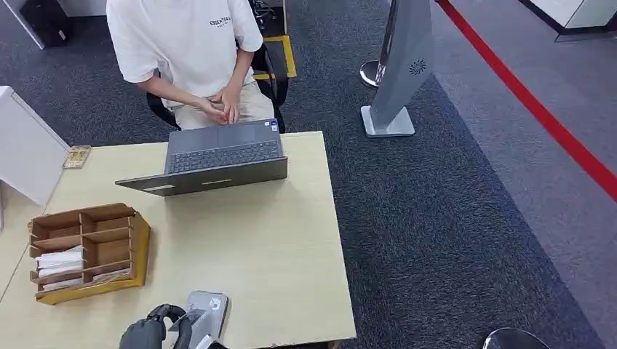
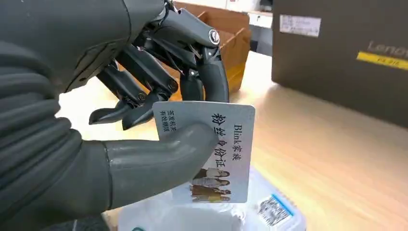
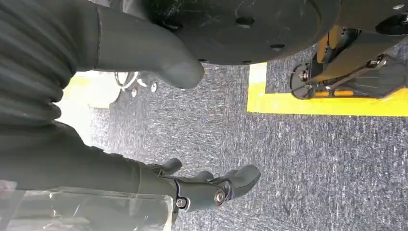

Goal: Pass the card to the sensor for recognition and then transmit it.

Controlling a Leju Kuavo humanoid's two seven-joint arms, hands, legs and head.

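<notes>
Card (image 2: 211, 149) is pinched between thumb and fingers of left hand (image 2: 144, 120) above sensor (image 2: 269, 211); shallow grip, slippage possible. Right hand (image 3: 192, 187) hangs loosely spread, empty.

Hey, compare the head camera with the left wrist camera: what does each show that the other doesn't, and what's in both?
Head view alone: a seated person in a white T-shirt, the grey laptop's keyboard, and a grey floor stand on the carpet.

Left wrist view alone: the printed face of the white ID card, pinched between the thumb and fingers of the left hand.

Both: that left hand, the white sensor box under it, the brown cardboard organizer and the light wooden table.
</notes>
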